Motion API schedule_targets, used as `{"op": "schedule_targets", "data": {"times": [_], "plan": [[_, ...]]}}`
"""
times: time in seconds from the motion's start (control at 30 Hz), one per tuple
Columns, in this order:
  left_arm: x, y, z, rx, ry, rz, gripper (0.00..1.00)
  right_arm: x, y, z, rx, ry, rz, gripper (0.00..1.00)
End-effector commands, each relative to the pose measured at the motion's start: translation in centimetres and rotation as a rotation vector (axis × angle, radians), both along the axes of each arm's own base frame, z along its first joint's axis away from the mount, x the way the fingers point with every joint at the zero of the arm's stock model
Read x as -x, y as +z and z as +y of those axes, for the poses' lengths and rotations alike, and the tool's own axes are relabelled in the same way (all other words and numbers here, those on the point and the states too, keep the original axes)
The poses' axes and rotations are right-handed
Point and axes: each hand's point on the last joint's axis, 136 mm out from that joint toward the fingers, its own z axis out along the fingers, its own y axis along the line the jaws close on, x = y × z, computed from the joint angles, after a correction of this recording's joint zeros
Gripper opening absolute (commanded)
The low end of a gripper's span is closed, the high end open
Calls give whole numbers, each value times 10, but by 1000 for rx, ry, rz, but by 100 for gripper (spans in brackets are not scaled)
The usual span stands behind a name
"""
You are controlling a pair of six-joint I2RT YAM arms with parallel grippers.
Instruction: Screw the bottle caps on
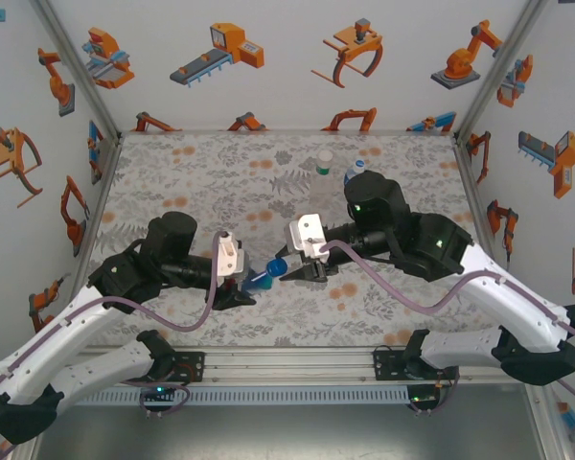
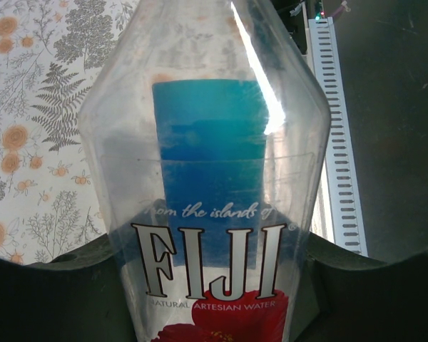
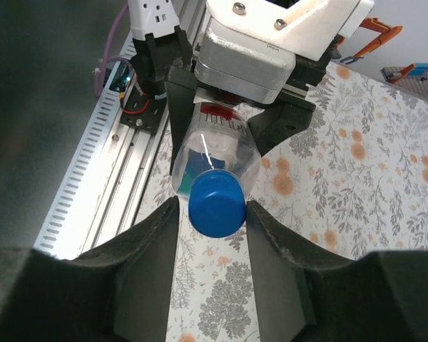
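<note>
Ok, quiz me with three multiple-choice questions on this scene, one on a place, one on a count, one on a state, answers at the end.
1. Where is the blue cap?
A) inside a box
B) on the mouth of the Fiji bottle, between the fingers of the right gripper
C) on a shelf

2. What stands at the back of the table?
A) nothing
B) two bottles
C) four bottles

3. How is the Fiji bottle held?
A) upside down
B) lying loose
C) neck up, clamped in the left gripper

Answers: B, the right wrist view shows the cap on the mouth with a finger either side; B, the top view shows two there; C, the left wrist view shows it clamped.
</note>
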Motion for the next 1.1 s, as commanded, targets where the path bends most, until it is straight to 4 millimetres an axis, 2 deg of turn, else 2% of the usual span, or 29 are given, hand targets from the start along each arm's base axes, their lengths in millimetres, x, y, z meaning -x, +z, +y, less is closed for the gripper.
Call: {"op": "schedule_targets", "data": {"times": [0.0,0.13,0.3,0.37,0.53,0.67,0.7,0.73,0.87,1.0,1.07], "plan": [[8,14,1,32,-32,-12,2,5,1,3,-18,34,-7,37],[8,13,2,30,-31,-10,2,-1,-1,5,-12,-8,27,28],[6,12,1,25,-22,-13,2,-26,-3,9,6,-241,268,9],[1,9,1,15,-2,-19,2,-41,-5,9,-2,-391,446,1],[-12,6,-1,0,51,-51,2,-83,-30,-10,-54,-855,979,0],[-20,7,-1,-7,80,-86,2,-94,-58,-31,-115,-1136,1407,0],[-22,7,-2,-8,87,-92,2,-96,-64,-35,-143,-1184,1504,0],[-23,7,-2,-8,89,-95,2,-97,-64,-31,-180,-1164,1567,0],[-24,7,-4,-5,86,-97,2,-95,-58,-15,-176,-1091,1603,0],[-24,6,-4,-7,85,-93,2,-93,-43,-11,-146,-1038,1474,0],[-24,6,-3,-7,86,-95,3,-93,-32,-14,-154,-1009,1380,11]]}}
